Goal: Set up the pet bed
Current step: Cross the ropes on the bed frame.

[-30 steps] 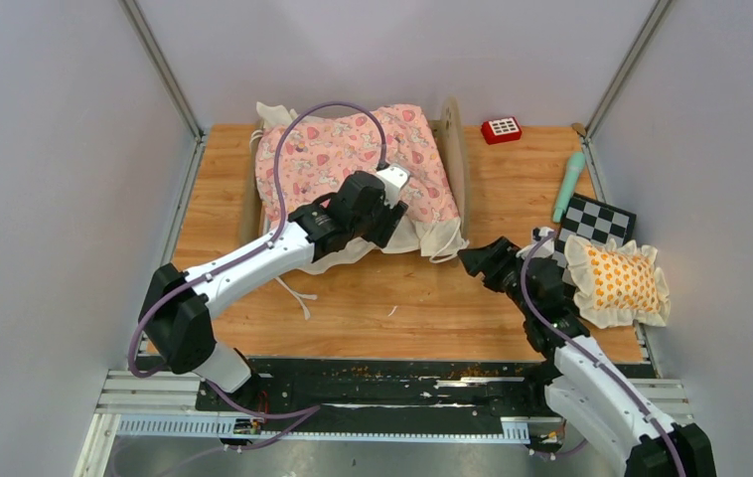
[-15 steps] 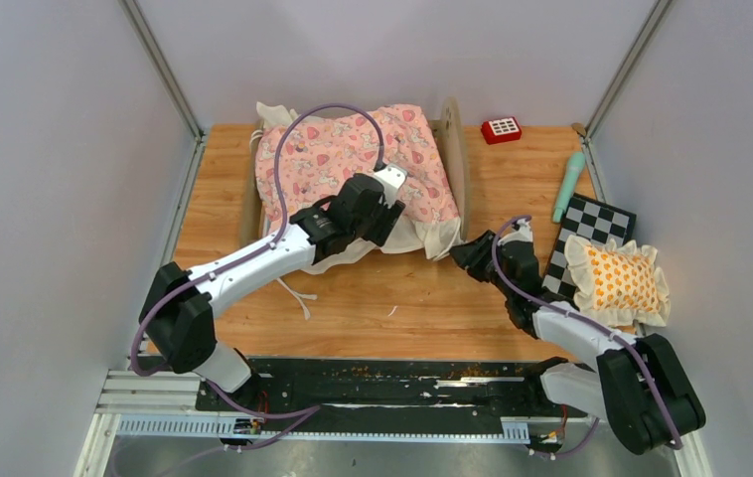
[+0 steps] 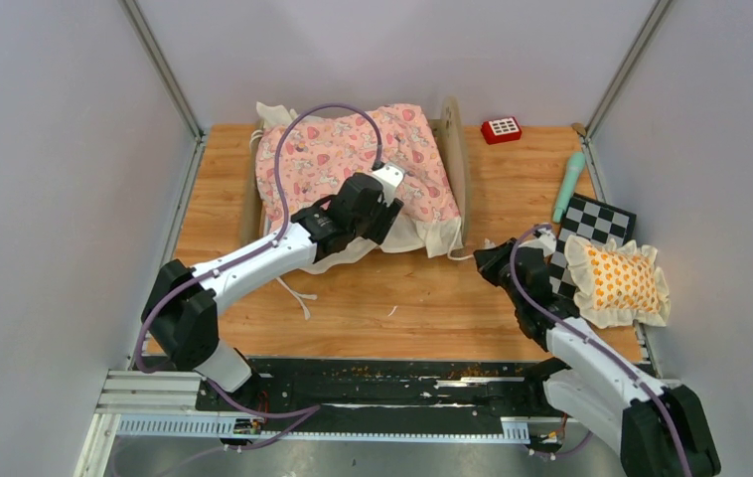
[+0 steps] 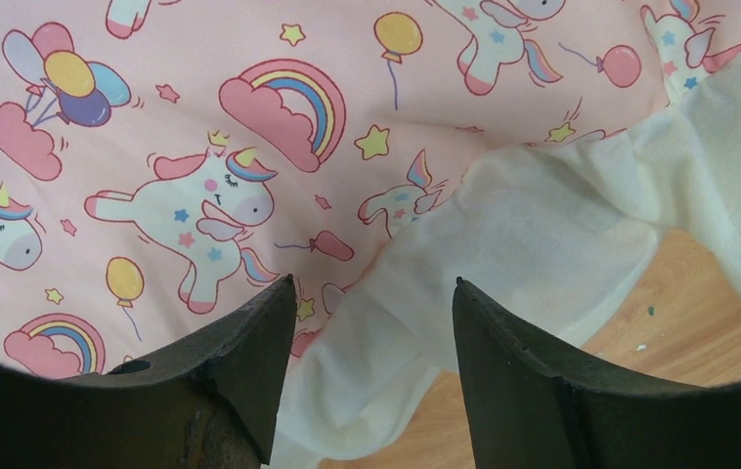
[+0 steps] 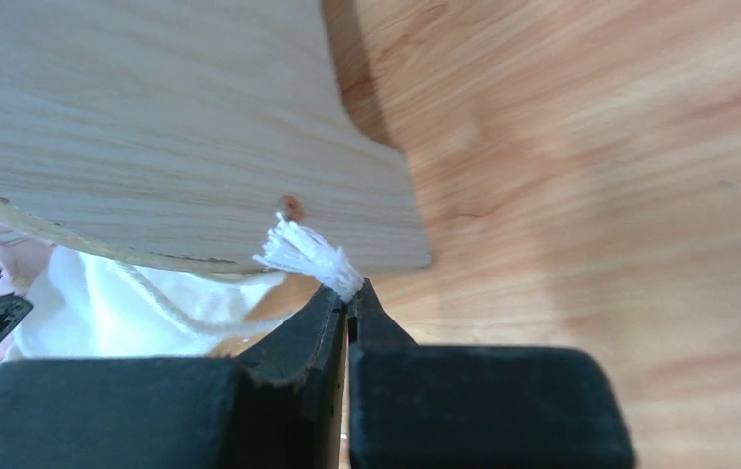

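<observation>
Newly clamped in right fingers (image 5: 288, 352), beside headboard (image 5: 152, 117): frayed quilt cord (image 5: 308, 256), ready for pulling; left fingers (image 4: 239, 362) apart above quilt (image 4: 200, 147).

Working off the right gripper (image 3: 480, 258): I see an orange-patterned frilled pillow (image 3: 618, 281) off to its right, lying over the near part of a black-and-white checkered card (image 3: 599, 221). A mint-green stick (image 3: 568, 186) lies slanted just past the card, ahead and right of the tip; can't tell what it is. A small red keypad (image 3: 501, 129) is well ahead, at the far edge of the wooden table (image 3: 422, 298). A tiny white scrap (image 3: 392, 311) lies on bare wood, left of the tip and nearer the bases.
</observation>
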`<state>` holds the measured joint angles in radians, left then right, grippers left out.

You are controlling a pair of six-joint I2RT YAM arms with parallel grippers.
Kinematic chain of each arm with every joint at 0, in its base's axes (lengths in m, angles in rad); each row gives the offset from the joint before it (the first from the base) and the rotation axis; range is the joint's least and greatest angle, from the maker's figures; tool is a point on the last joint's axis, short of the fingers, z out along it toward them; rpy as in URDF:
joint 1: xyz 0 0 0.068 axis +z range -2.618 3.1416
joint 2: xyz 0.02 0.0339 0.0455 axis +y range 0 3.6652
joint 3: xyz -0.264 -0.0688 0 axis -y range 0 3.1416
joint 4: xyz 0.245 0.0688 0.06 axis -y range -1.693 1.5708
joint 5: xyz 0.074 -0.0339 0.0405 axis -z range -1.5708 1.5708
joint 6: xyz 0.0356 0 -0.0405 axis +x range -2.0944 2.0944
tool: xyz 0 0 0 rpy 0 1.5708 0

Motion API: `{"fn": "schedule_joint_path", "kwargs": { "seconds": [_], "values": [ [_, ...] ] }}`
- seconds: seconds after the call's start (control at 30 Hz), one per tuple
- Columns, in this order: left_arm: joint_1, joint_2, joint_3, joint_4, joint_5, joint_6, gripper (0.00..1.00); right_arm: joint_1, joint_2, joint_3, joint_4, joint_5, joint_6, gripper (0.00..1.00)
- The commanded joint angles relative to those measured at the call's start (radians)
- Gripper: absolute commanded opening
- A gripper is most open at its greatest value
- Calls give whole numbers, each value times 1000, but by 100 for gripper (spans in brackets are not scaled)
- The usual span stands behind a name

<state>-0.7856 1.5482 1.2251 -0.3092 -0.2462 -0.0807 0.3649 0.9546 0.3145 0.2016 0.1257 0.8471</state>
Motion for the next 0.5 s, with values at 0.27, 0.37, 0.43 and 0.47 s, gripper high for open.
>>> {"fn": "schedule_joint_path", "kwargs": {
  "seconds": [0.27, 0.37, 0.43, 0.47],
  "values": [
    [10, 18, -7, 39, -44, 0, 67, -4, -381, 92, -747, 246, 71, 0],
    [11, 17, -7, 39, -42, -1, 67, -4, -433, 112, -823, 178, 25, 0],
    [11, 14, -7, 38, -43, 4, 67, -4, -455, 122, -859, 110, -14, 0],
    [11, 13, -7, 38, -39, 7, 67, -5, -463, 124, -873, 65, -29, 0]
  ]
}}
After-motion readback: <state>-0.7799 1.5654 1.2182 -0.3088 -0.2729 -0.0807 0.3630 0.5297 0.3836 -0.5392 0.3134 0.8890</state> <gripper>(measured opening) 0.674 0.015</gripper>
